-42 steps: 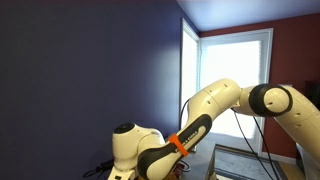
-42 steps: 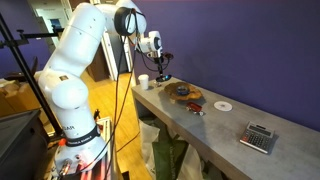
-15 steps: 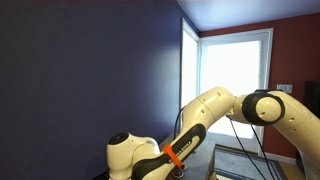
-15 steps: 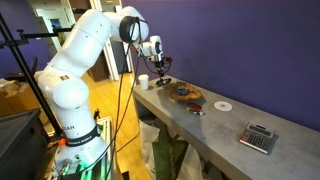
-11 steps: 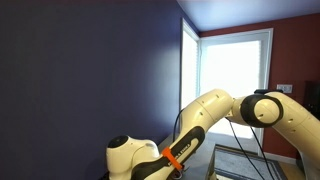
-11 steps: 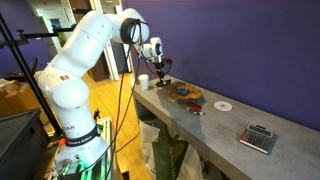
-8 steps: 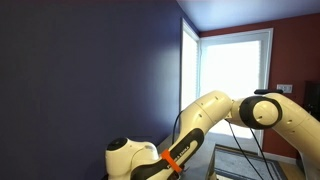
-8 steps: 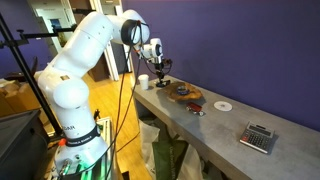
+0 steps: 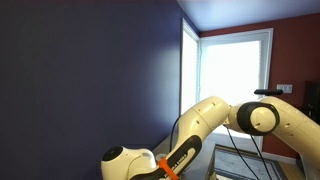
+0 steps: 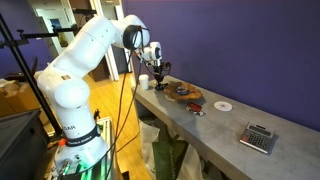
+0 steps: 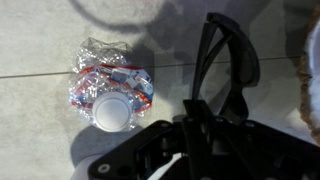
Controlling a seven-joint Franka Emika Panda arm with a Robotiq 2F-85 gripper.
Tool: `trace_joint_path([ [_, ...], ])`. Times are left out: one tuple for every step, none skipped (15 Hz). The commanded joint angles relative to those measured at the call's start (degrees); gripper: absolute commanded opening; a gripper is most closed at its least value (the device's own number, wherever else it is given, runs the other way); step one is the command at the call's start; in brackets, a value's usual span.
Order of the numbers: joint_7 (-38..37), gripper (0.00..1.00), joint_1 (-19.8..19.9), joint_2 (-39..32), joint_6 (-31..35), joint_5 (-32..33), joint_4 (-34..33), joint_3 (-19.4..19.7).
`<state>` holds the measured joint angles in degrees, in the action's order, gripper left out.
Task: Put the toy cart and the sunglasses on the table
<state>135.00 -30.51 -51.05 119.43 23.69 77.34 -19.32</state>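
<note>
The sunglasses are the step in hand. In the wrist view the tool looks clamped on the black frame near its hinge. The lenses hang just above the pale counter and throw a shadow on it. In an exterior view the tool is low over the far end of the counter, beside a small white object.

I would say the next move is a short drop until the frame rests flat, then spreading the tool's fingers. The set-down spot wants to stay clear of the crushed plastic bottle lying just to one side.

That bottle is flattened with its white cap on, and looks empty. Further along the counter a round brown dish holds something dark, too small to identify. I cannot pick out the toy cart with any certainty. It may be what is in that dish, and if so it is yet to be set on the counter.
</note>
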Motion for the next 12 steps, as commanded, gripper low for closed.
trace_joint_path([
  [3.2, 0.33, -1.4, -2.3, -2.8, -0.4, -4.3, 0.5],
  [3.5, 0.34, -1.6, -2.5, -3.0, -0.4, -4.8, 0.5],
  [3.9, 0.40, -1.8, -2.4, -3.1, -0.3, -5.2, 0.7],
  [4.3, 0.47, -1.9, -2.2, -2.8, -0.3, -5.2, 0.6],
  [4.6, 0.53, -2.0, -1.8, -2.5, -0.4, -5.3, 0.5],
  [4.1, 0.59, -2.4, -1.2, -3.0, -0.1, -5.5, 1.1],
  [3.8, 0.67, -2.5, -0.7, -3.1, -0.3, -5.7, 1.1],
  [3.1, 0.73, -2.6, 0.3, -2.7, -0.3, -5.4, 1.3],
  [2.6, 0.80, -2.6, 1.3, -2.5, -0.2, -5.1, 1.4],
  [1.8, 0.88, -1.8, 2.4, -1.8, 0.5, -4.1, 0.5],
  [0.9, 0.94, -1.5, 3.9, -1.3, 0.2, -3.2, 0.4],
  [-0.5, 0.99, -1.2, 5.2, -1.1, -0.4, -2.5, 0.3],
])
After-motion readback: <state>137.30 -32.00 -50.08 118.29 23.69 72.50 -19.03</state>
